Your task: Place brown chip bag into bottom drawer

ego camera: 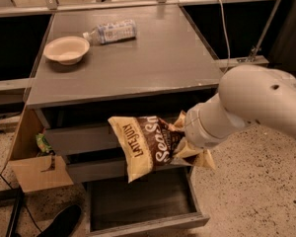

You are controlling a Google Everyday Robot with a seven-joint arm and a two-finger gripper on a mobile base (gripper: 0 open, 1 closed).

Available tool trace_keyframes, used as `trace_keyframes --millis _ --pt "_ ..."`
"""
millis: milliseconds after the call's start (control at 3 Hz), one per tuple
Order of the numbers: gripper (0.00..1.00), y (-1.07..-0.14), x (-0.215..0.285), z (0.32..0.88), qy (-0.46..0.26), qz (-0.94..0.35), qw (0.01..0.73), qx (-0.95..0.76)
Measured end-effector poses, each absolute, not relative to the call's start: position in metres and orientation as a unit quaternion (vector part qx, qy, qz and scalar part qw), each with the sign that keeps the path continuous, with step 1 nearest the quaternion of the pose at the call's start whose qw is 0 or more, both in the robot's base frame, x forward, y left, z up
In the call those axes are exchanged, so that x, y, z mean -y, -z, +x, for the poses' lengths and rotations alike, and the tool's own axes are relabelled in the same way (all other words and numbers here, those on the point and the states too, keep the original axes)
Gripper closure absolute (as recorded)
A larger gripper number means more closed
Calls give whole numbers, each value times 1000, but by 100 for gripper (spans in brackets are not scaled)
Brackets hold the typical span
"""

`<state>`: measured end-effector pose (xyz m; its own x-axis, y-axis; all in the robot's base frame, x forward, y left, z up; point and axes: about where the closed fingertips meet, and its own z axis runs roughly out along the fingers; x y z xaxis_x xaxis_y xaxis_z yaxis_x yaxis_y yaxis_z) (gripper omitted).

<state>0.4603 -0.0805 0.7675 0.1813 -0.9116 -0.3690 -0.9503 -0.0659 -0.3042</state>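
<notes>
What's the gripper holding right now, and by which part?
The gripper, above the open bottom drawer, holds the brown chip bag by its crumpled end nearest the arm; the rest sticks out unsupported.

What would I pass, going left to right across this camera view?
Bowl → bottle → chip bag → gripper clamped on the bag's right end → white arm.

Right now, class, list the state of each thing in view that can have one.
chip bag: held in the air, not yet in the drawer.
gripper: at the bag's right end, jaws shut on it.
bottom drawer: pulled open.
bottle: lying on its side.
bowl: upright.
</notes>
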Motion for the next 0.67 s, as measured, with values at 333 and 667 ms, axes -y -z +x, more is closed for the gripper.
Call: trace_keyframes --millis 333,667 --pt "100 -717 72 460 -47 -730 222 -645" --pt "100 -656 73 460 -66 -719 188 -666"
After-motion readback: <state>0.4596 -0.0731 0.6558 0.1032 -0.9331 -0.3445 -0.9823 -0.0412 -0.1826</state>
